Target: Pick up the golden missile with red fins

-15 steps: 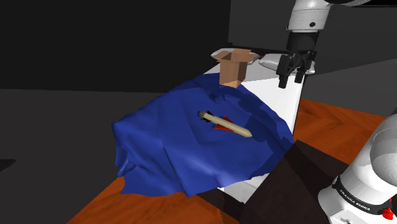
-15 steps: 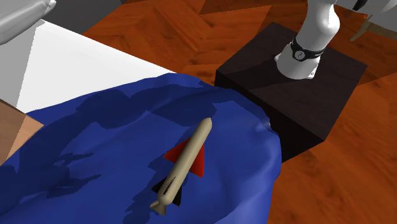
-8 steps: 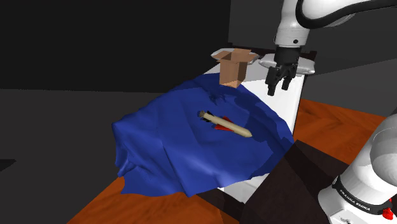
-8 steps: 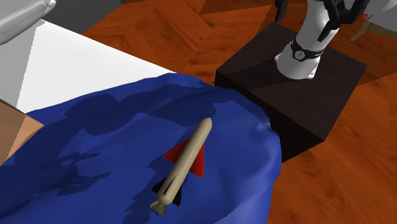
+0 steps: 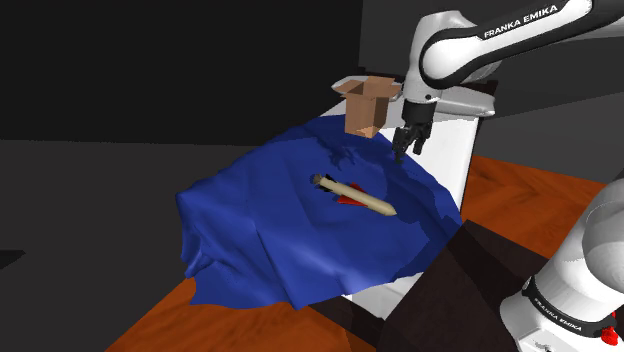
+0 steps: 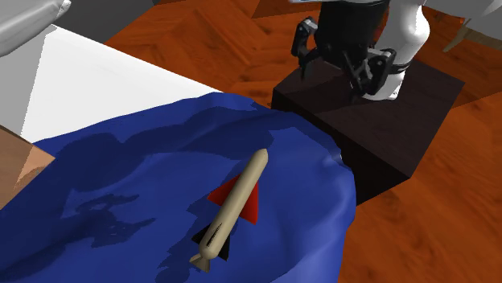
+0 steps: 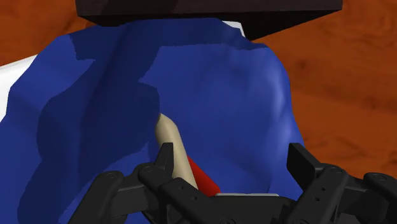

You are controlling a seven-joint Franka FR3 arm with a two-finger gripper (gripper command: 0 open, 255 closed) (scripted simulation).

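The golden missile (image 5: 355, 196) lies flat on a crumpled blue cloth (image 5: 270, 230), its red fins (image 6: 241, 203) spread under the body near the dark tail. In the second exterior view the missile (image 6: 235, 207) points toward the dark stand. My gripper (image 5: 408, 148) hangs open above the cloth's far edge, up and to the right of the missile in the shoulder view, touching nothing. Seen from the wrist, the missile (image 7: 172, 141) and a red fin (image 7: 203, 181) lie below, close to one of the fingers (image 7: 167, 159); the gripper (image 7: 232, 164) holds nothing.
The cloth drapes over a white table (image 5: 450, 150). A brown cardboard box (image 5: 365, 105) stands at the table's far end, just left of the gripper in the shoulder view. The dark stand (image 6: 386, 120) sits close to the table on a wooden floor (image 6: 450, 225).
The arm has swung down and toward the shoulder view's left, bringing the gripper from above the bare part of the table to above the cloth's far edge. The missile has not moved.
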